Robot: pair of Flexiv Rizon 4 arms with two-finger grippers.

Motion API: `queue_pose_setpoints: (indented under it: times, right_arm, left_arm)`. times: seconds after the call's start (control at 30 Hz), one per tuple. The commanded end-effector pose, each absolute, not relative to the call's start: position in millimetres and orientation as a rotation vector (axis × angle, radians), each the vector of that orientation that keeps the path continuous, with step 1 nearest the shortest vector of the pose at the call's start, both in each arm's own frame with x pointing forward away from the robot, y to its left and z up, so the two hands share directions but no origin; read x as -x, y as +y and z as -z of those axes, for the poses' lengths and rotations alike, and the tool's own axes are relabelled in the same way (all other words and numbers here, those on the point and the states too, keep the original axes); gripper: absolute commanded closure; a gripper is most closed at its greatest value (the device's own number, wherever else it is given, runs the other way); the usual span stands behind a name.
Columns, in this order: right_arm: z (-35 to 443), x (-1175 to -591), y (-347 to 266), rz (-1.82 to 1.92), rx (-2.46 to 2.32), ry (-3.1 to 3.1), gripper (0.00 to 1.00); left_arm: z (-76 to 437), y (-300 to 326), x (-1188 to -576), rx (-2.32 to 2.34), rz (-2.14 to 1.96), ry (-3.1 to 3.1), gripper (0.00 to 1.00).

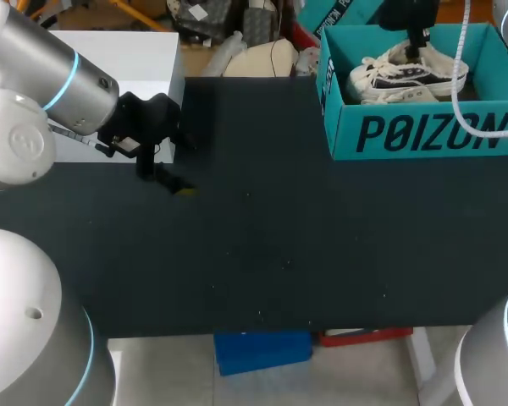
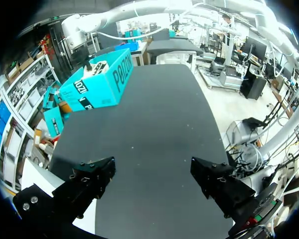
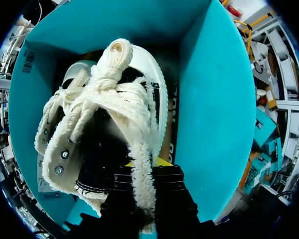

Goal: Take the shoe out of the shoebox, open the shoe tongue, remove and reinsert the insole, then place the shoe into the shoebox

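Between the two right fingers (image 3: pixel 172 194) the fleecy collar edge of the one shoe (image 3: pixel 134 109) is pinched. The white and black shoe lies inside the one teal shoebox (image 3: pixel 209 99), whose walls rise around and ahead of those fingers. The two left fingers (image 2: pixel 89 184) stand spread wide over the dark desk (image 2: pixel 154 124), which shows between and ahead of them. The shoebox sits well ahead of them, off to one side.

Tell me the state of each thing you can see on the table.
shoebox, open, no lid on it.
shoe, inside the shoebox, laced up.
right gripper, shut on the shoe's fleecy collar.
left gripper, open, empty, over the bare table.
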State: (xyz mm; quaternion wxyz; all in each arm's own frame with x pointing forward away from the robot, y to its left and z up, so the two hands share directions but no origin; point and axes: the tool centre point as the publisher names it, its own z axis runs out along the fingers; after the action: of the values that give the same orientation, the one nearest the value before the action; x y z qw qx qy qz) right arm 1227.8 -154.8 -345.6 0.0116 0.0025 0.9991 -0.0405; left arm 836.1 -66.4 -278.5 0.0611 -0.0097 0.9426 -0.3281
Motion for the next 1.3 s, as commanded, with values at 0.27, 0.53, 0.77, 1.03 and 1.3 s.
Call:
queue_pose_setpoints:
  times: [0.27,0.53,0.77,1.03,1.3]
  right_arm:
    - [357.5,-1243.5,-160.3,0.116,-0.027,3.190,0.33]
    - [337.1,-1234.7,-166.5,0.150,-0.082,3.155,0.67]
    - [301.3,-1219.7,-170.3,0.196,-0.174,3.082,0.67]
    - [267.2,-1185.1,-155.9,0.201,-0.262,3.017,0.66]
    - [232.6,-1122.6,-120.1,0.205,-0.368,2.942,0.69]
  left_arm:
    - [279.5,-67.0,-835.1,0.033,0.989,2.849,0.00]
    - [279.5,-67.0,-835.1,0.033,0.989,2.849,0.00]
    - [279.5,-67.0,-835.1,0.033,0.989,2.849,0.00]
    - [279.5,-67.0,-835.1,0.033,0.989,2.849,0.00]
    - [279.5,-67.0,-835.1,0.033,0.989,2.849,0.00]
